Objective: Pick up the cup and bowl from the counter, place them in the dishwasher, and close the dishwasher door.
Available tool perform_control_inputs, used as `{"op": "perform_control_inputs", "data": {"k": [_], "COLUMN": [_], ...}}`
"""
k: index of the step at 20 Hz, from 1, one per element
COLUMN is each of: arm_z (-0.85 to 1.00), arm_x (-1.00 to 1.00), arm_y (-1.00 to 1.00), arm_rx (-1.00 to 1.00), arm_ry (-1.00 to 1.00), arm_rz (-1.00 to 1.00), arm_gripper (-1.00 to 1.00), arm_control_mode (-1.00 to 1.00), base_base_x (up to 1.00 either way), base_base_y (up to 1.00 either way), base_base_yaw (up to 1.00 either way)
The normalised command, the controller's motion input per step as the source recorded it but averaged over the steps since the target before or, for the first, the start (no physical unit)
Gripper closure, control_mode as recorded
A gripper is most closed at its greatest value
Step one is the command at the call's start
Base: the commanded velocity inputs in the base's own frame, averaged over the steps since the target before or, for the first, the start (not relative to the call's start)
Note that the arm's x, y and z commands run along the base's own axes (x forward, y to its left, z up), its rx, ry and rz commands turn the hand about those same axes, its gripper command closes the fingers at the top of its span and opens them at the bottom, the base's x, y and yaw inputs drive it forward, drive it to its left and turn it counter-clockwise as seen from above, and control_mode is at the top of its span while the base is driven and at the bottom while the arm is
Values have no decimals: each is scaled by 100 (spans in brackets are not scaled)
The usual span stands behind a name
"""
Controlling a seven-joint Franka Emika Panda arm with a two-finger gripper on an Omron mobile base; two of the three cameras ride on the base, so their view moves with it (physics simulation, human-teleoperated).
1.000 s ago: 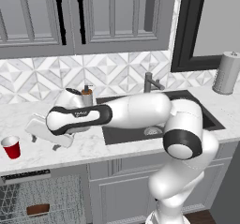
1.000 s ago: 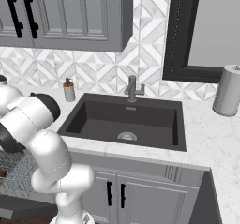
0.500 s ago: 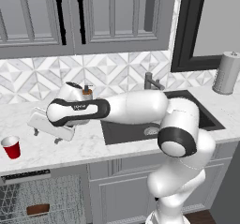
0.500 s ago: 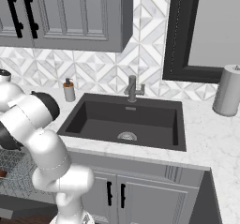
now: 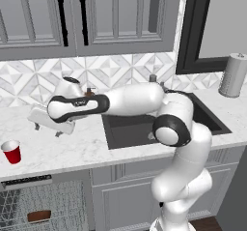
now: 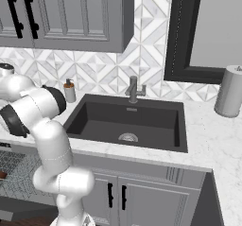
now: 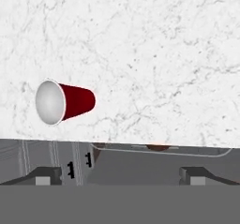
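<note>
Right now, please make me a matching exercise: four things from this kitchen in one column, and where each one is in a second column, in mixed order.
Things:
1. cup
2. bowl
3. gripper
4. paper towel roll

Places:
A. in the dishwasher rack
B. far right of the counter
C. open above the counter, left of the sink
D. upright near the counter's front edge

Pairs: 1-D, 2-A, 3-C, 4-B

Marble counter (image 5: 72,152) bears the upright red cup (image 5: 11,151).
</note>
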Motion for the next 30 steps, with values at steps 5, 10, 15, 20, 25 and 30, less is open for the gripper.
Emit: {"op": "perform_control_inputs", "data": {"k": [5, 10, 15, 20, 25, 30], "arm_z": [3, 0, -2, -5, -51, -20], "arm_x": [31, 0, 0, 0, 0, 8], "arm_y": [40, 53, 7, 26, 4, 26], "arm_rx": [-18, -18, -3, 2, 25, 2], "arm_ry": [-2, -8, 0, -11, -2, -6], "arm_rz": [3, 5, 1, 3, 3, 8], "arm_gripper": [-100, -100, -100, -100, -100, -100], "arm_control_mode": [-100, -100, -100, -100, -100, -100], "base_base_x": [0, 0, 0, 0, 0, 0], "base_base_y": [0, 0, 0, 0, 0, 0], "base_base_yaw": [0, 0, 0, 0, 0, 0]}}
